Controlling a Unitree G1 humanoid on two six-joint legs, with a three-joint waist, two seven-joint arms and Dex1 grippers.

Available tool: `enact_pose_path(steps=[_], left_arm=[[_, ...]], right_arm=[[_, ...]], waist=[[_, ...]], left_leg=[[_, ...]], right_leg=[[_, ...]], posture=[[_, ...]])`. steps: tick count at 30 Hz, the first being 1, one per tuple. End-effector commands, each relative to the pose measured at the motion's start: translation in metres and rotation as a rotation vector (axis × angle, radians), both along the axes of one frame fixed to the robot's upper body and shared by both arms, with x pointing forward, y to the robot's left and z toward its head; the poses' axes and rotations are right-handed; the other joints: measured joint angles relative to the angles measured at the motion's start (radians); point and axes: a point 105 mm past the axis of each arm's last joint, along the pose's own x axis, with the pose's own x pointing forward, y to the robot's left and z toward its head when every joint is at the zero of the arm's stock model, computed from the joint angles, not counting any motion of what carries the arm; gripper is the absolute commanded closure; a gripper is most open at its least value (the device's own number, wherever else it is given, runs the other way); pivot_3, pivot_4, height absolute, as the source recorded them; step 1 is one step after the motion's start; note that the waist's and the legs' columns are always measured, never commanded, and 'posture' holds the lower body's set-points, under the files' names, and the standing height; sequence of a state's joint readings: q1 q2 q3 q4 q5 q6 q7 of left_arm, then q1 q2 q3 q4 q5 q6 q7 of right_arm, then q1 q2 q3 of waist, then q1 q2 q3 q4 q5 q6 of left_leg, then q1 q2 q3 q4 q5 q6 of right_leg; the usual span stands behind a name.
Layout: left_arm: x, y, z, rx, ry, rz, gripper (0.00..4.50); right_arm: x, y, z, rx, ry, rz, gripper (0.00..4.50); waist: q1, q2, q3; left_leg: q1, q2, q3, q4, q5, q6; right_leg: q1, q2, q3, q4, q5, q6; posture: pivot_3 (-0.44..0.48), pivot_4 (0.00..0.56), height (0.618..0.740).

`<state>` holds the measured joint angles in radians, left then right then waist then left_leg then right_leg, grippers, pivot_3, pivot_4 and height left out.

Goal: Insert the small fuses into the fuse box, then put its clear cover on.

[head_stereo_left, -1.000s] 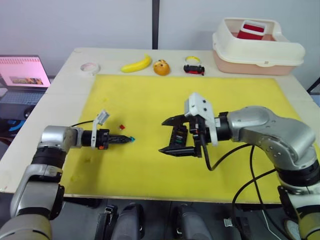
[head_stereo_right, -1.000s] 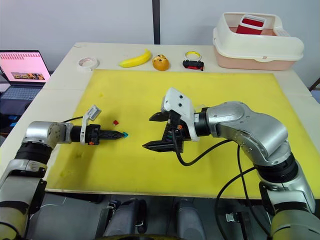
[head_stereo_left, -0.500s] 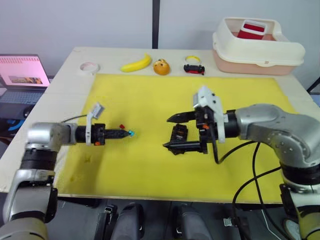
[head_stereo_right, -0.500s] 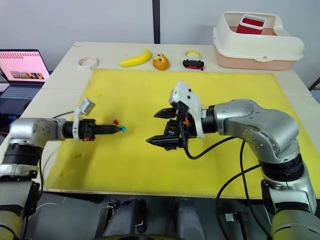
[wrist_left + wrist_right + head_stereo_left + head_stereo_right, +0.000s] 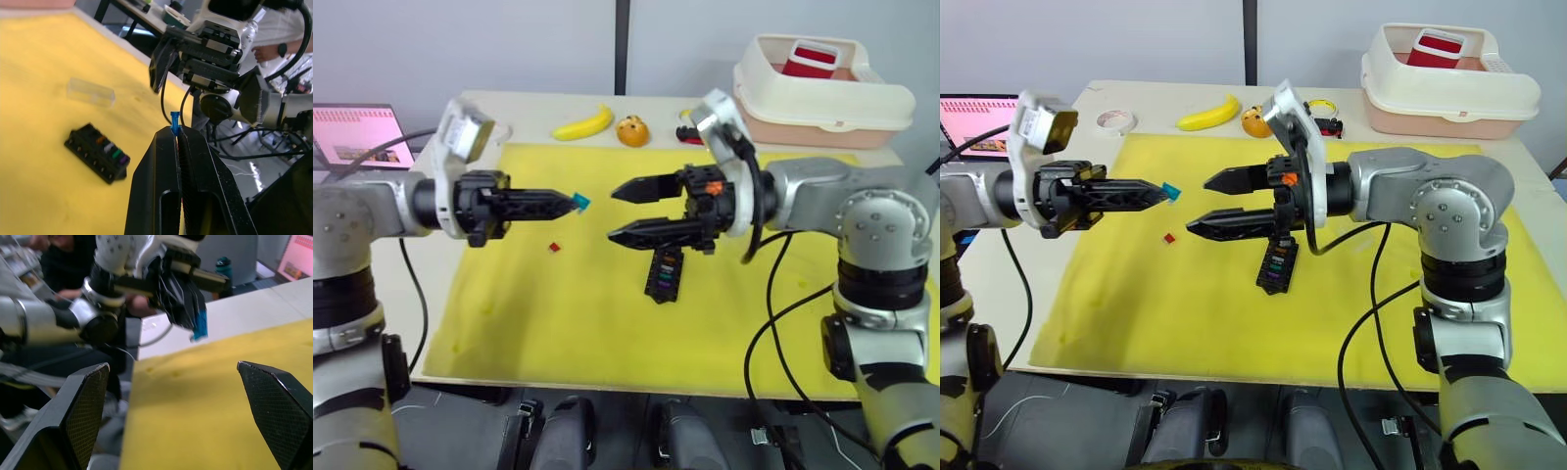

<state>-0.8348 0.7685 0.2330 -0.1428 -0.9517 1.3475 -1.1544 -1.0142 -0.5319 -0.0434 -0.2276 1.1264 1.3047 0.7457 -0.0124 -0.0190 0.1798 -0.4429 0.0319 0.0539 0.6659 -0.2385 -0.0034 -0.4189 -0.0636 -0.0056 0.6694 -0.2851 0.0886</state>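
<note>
So, going view by view:

Head views, left gripper (image 5: 576, 202): raised over the yellow mat (image 5: 607, 323), fingers pinched together on a teal fuse (image 5: 579, 203) that pokes out past the tips.
Head views, right gripper (image 5: 619, 211): facing the left one, fingers spread wide with nothing between them, tips just beside the teal fuse but apart from it.
Head views, fuse box (image 5: 664, 274): flat on the mat under the right gripper, a few coloured fuses already sitting in its slots.
Head views, red fuse (image 5: 553, 247): loose on the mat, below the left gripper, off to the fuse box's left.
Head views, cream bin (image 5: 822, 93): far right corner of the table, a red item (image 5: 804, 64) inside it.
Head views, back edge of the table: banana (image 5: 582, 124), small orange thing (image 5: 629, 131), toy car (image 5: 1325, 124).
Left wrist view: fingers (image 5: 159, 161) closed on the fuse, fuse box lying on the mat beyond, clear cover (image 5: 91, 91) on the mat just past the box, not touching it.
Right wrist view: both fingers (image 5: 85, 406) far apart, the other gripper with the teal fuse between and beyond them.
</note>
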Motion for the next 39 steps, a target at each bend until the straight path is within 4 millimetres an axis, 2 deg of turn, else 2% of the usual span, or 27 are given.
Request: enact_pose_path(steps=[1, 3, 6, 12, 14, 15, 19, 34, 37, 39], left_arm=[[-0.002, -0.01, 0.007, -0.02, -0.119, -0.04, 4.48], [0.006, -0.016, 0.004, -0.028, -0.152, -0.018, 4.48], [0.016, -0.024, 0.003, -0.031, -0.192, -0.032, 4.48], [0.022, -0.026, 0.001, -0.064, -0.218, -0.024, 4.48], [0.022, -0.028, 0.0, -0.065, -0.225, -0.032, 4.48], [0.023, -0.028, 0.002, -0.063, -0.234, -0.035, 4.5], [0.025, -0.024, 0.005, -0.067, -0.247, -0.021, 4.5], [0.024, -0.027, 0.005, -0.079, -0.246, -0.024, 4.5], [0.024, -0.028, 0.005, -0.083, -0.244, -0.028, 4.5], [0.024, -0.028, 0.005, -0.085, -0.241, -0.03, 4.5]], right_arm=[[0.0, -0.003, 0.009, 0.031, -0.009, -0.037, 0.0], [0.0, -0.004, 0.004, 0.015, -0.019, -0.072, 0.0], [0.007, -0.005, 0.009, 0.048, 0.013, -0.094, 0.0], [0.008, -0.009, 0.008, 0.06, 0.035, -0.145, 0.0], [0.005, -0.008, 0.007, 0.061, 0.039, -0.136, 0.0], [0.006, -0.008, 0.005, 0.049, 0.039, -0.143, 0.58], [0.009, -0.009, 0.0, 0.04, 0.049, -0.176, 0.58], [0.015, -0.013, 0.001, 0.047, 0.065, -0.211, 0.58], [0.015, -0.013, 0.002, 0.043, 0.064, -0.211, 1.39], [0.014, -0.013, 0.001, 0.04, 0.062, -0.211, 2.37]], waist=[[0.0, 0.0, 0.0], [0.001, 0.0, 0.0], [0.0, 0.0, 0.0], [-0.002, 0.0, 0.0], [-0.002, 0.0, 0.0], [-0.002, 0.0, 0.0], [-0.002, 0.0, 0.0], [-0.002, 0.0, 0.0], [-0.002, 0.0, 0.0], [-0.002, 0.0, 0.0]], left_leg=[[0.0, 0.0, 0.0, 0.0, 0.0, 0.0], [0.001, 0.0, 0.0, -0.001, 0.0, 0.0], [0.0, 0.0, 0.001, -0.001, 0.0, 0.0], [0.0, 0.001, 0.001, -0.001, 0.0, 0.0], [0.0, 0.001, 0.001, -0.001, 0.0, 0.0], [0.0, 0.001, 0.001, -0.001, 0.0, 0.0], [0.0, 0.0, 0.001, -0.001, 0.0, 0.0], [0.0, 0.0, 0.001, -0.001, 0.0, 0.0], [0.0, 0.0, 0.001, -0.001, 0.0, 0.0], [0.0, 0.0, 0.001, -0.001, 0.0, 0.0]], right_leg=[[0.0, 0.0, 0.0, 0.0, 0.0, 0.0], [0.001, 0.0, 0.0, -0.001, 0.0, 0.0], [0.0, 0.0, 0.0, 0.0, 0.0, 0.0], [-0.001, 0.001, 0.001, 0.0, 0.0, 0.0], [-0.001, 0.001, 0.001, 0.0, 0.0, 0.0], [-0.001, 0.001, 0.001, 0.0, 0.0, 0.0], [-0.001, 0.001, 0.001, 0.0, 0.0, 0.0], [-0.001, 0.001, 0.001, 0.0, 0.0, 0.0], [-0.001, 0.001, 0.001, 0.0, 0.0, 0.0], [-0.001, 0.001, 0.001, 0.0, 0.0, 0.0]], posture=[[0.0, 0.15, 0.74], [0.0, 0.15, 0.74], [0.0, 0.15, 0.74], [0.0, 0.15, 0.74], [0.0, 0.15, 0.74], [0.0, 0.15, 0.74], [0.0, 0.15, 0.74], [0.0, 0.15, 0.74], [0.0, 0.15, 0.74], [0.0, 0.15, 0.74]])
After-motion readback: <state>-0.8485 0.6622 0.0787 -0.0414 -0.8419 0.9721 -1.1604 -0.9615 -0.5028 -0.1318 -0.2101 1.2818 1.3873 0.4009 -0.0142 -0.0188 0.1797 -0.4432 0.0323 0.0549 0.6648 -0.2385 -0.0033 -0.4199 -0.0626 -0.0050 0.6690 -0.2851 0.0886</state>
